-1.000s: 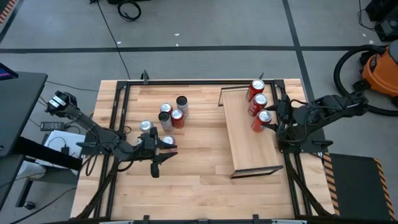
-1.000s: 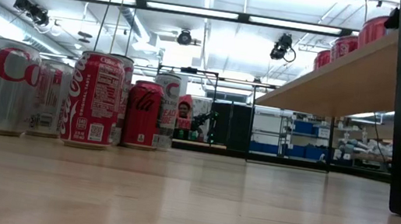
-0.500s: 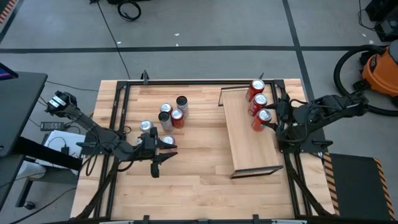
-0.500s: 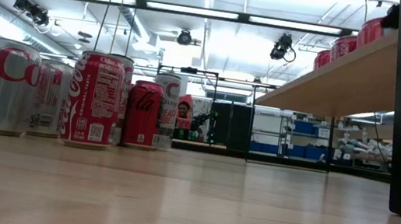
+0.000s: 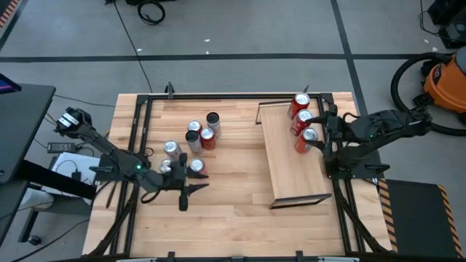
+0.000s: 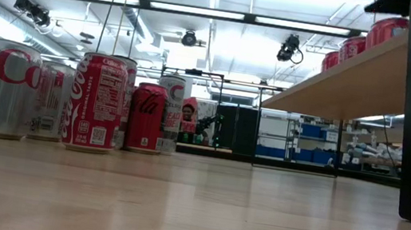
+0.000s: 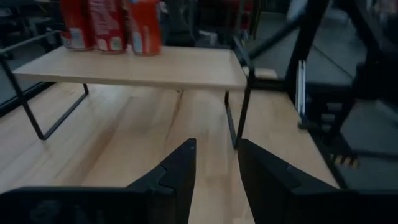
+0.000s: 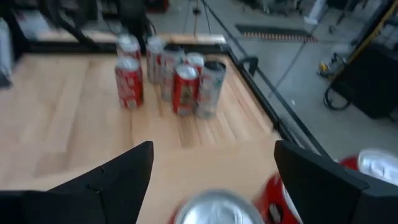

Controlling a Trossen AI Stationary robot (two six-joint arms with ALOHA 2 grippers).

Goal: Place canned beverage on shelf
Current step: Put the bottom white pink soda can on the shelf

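Observation:
The shelf (image 5: 291, 156) is a light-wood board on thin dark legs at the table's right. Three red cans (image 5: 303, 118) stand upright in a row on its far right part. My right gripper (image 5: 320, 135) hangs open just above the nearest of them (image 8: 217, 208), its fingers wide on either side and clear of it. Several more cans (image 5: 200, 135) stand upright on the tabletop left of centre. My left gripper (image 5: 191, 178) hovers over the near side of that group, pointing toward the shelf (image 7: 137, 65), with a narrow gap and nothing between its fingers.
Black metal rails (image 5: 138, 145) frame the plank tabletop. Bare wood (image 5: 237, 167) lies between the can group and the shelf, and along the near edge. The shelf's near half (image 5: 295, 182) has nothing on it. An orange vacuum (image 5: 448, 80) stands off the table at the far right.
My right gripper has risen a little from the shelf's nearest can and tipped, its fingers as wide as before. My left gripper has tipped slightly downward over the can group. No can has moved.

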